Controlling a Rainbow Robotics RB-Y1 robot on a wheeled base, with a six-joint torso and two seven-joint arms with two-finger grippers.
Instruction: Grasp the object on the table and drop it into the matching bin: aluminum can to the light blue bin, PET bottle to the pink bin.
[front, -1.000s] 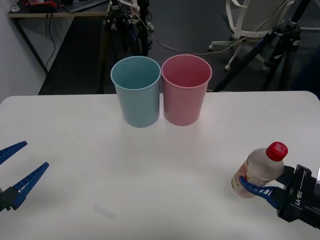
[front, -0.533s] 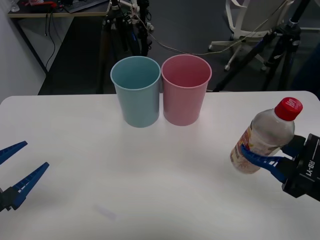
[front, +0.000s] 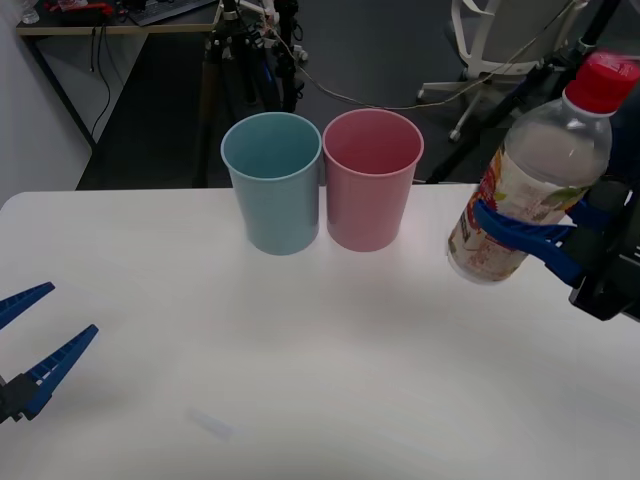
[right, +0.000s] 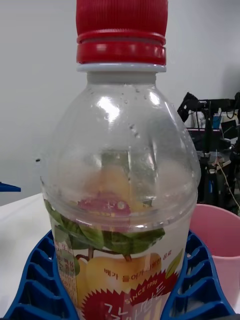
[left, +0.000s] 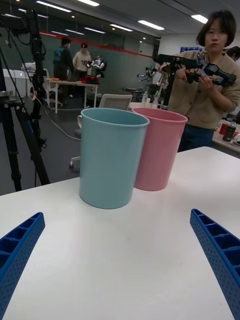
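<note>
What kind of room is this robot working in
Most likely a robotics lab or shared office workspace. Camera tripods and loose cables stand on the dark floor behind the white table, a wheeled office chair sits nearby, and the left wrist view shows ceiling strip lights over desks.

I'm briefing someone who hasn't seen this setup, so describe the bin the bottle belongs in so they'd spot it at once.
On the white table, two cup-shaped bins stand side by side at the far edge. The pink bin is the one on the robot's right, nearer the PET bottle held up by the right gripper; its neighbour, the light blue bin, differs only in colour.
</note>
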